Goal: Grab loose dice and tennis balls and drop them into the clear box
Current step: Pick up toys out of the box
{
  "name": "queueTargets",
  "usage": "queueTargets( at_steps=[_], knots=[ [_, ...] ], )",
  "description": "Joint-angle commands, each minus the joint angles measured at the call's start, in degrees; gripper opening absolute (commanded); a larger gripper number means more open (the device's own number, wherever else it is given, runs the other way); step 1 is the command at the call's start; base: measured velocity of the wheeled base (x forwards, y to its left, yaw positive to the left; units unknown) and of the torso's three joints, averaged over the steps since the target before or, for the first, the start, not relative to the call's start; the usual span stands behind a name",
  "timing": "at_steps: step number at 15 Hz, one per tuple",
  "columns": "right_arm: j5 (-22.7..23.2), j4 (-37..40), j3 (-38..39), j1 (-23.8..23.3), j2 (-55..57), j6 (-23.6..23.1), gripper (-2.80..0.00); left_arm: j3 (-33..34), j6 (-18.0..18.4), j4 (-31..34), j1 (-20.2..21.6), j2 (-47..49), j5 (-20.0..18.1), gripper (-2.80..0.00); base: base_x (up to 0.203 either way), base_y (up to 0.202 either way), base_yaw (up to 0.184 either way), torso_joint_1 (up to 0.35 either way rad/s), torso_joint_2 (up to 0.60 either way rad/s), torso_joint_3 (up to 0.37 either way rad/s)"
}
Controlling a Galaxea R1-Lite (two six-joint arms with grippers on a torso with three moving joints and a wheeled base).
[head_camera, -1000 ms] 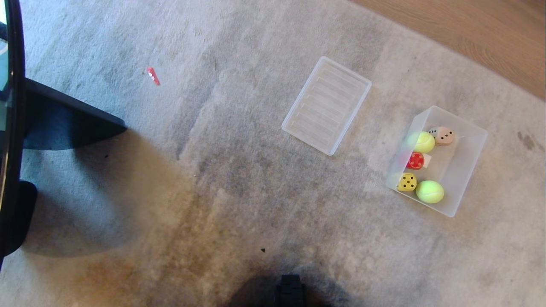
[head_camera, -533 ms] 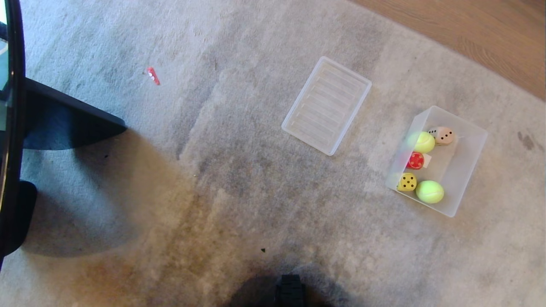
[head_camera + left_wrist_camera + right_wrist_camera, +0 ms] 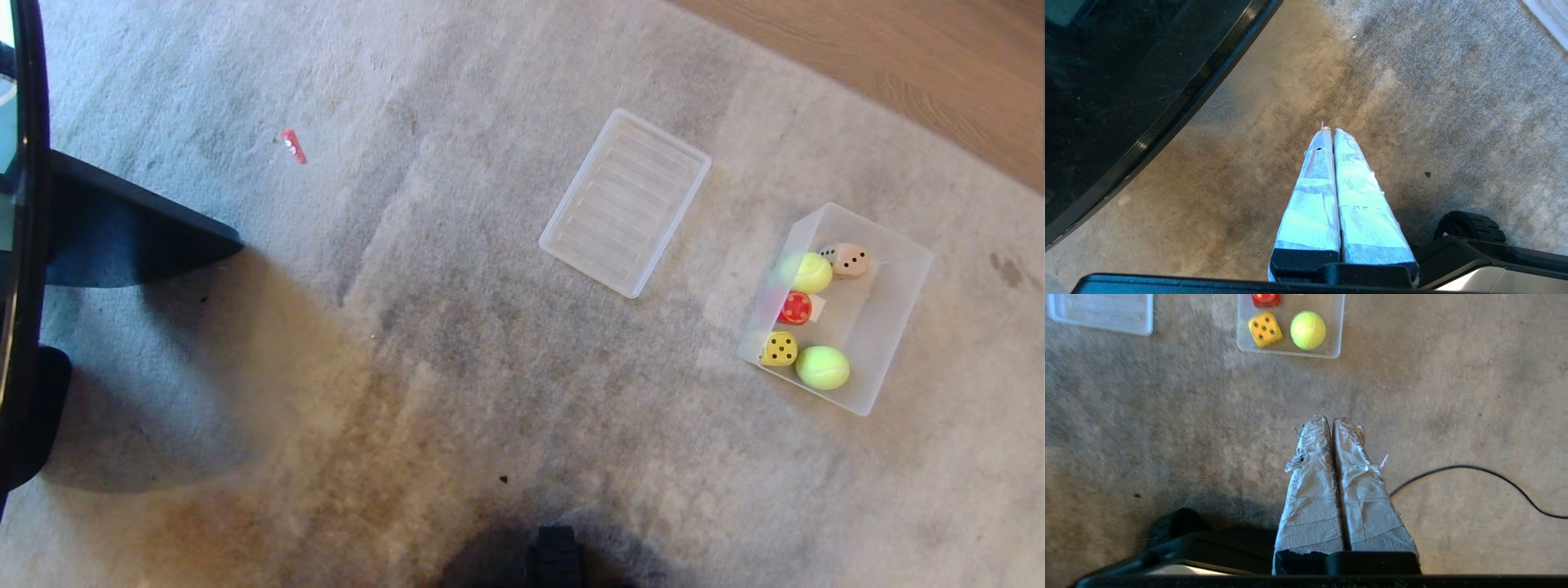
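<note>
The clear box (image 3: 896, 327) on the carpet (image 3: 457, 343) holds both tennis balls (image 3: 822, 367), plus yellow, red and tan dice (image 3: 780, 349); the green one seems hidden or absent. Left gripper (image 3: 1331, 131) and right gripper (image 3: 1330, 419) are closed, empty. Dice: hard, light; pinch flat faces

1. A grey carpet (image 3: 457, 343), stained brown in places, is spread over the floor.
2. A flat ridged clear tray (image 3: 625, 202) is laid on the carpet.
3. A small red scrap (image 3: 292, 145) is seen lying well apart from the tray.
4. A wooden floor (image 3: 914, 65) is exposed beyond the carpet's edge.
5. A black cable (image 3: 1486, 482) is trailed across the carpet.
6. A dark glass-like panel (image 3: 1118, 90) is seen at one side.
</note>
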Motion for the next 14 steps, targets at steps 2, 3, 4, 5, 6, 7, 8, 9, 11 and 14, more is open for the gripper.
queueTargets(
  at_steps=[2, 3, 4, 5, 6, 7, 8, 9, 11, 14],
  knots=[
    [0.3, 1.1, 7.0, -0.4, -9.1, -3.6, -2.8, 0.0, 0.0, 0.0, 0.0, -0.6, 0.0, -2.8, 0.0, 0.0, 0.0, 0.0, 0.0, 0.0],
    [1.1, -1.3, 9.6, -0.4, -8.9, -7.3, -2.8, 0.0, -0.1, 0.0, 0.0, -0.6, 0.0, -2.8, 0.0, 0.0, 0.0, 0.0, 0.0, 0.0],
    [1.7, -5.7, 12.6, -0.4, -8.8, -9.6, -2.8, 0.0, -0.1, 0.0, 0.0, -0.6, 0.0, -2.8, 0.0, 0.0, 0.0, 0.0, 0.0, 0.0],
    [2.2, -10.8, 15.7, -0.5, -8.8, -10.8, -2.8, 0.0, -0.1, 0.0, 0.0, -0.6, 0.0, -2.8, 0.0, 0.0, 0.0, 0.0, 0.0, 0.0],
    [3.5, -14.6, 17.1, -0.4, -8.8, -12.6, -2.8, 0.0, -0.1, 0.0, 0.0, -0.5, 0.0, -2.8, 0.0, 0.0, 0.0, 0.0, 0.0, 0.0],
    [6.6, -14.3, 17.4, -0.4, -8.8, -13.5, -2.8, 0.0, -0.1, 0.0, 0.0, -0.6, 0.0, -2.8, 0.0, 0.0, 0.0, 0.0, 0.0, 0.0],
    [9.3, -13.3, 17.9, -0.5, -8.8, -13.7, -2.8, 0.0, -0.1, 0.0, 0.0, -0.6, 0.0, -2.8, 0.0, 0.0, 0.0, 0.0, 0.0, 0.0],
    [9.9, -12.8, 18.2, -0.4, -8.8, -14.3, -2.8, 0.0, -0.1, 0.0, 0.0, -0.6, 0.0, -2.8, 0.0, 0.0, 0.0, 0.0, 0.0, 0.0],
    [10.3, -12.5, 18.2, -0.4, -8.8, -16.1, -2.8, 0.0, -0.1, 0.0, 0.0, -0.6, 0.0, -2.8, 0.0, 0.0, 0.0, 0.0, 0.0, 0.0],
    [10.3, -12.6, 18.3, -0.5, -8.8, -16.1, -2.8, 0.0, -0.1, 0.0, 0.0, -0.6, 0.0, -2.8, 0.0, 0.0, 0.0, 0.0, 0.0, 0.0]
  ],
)
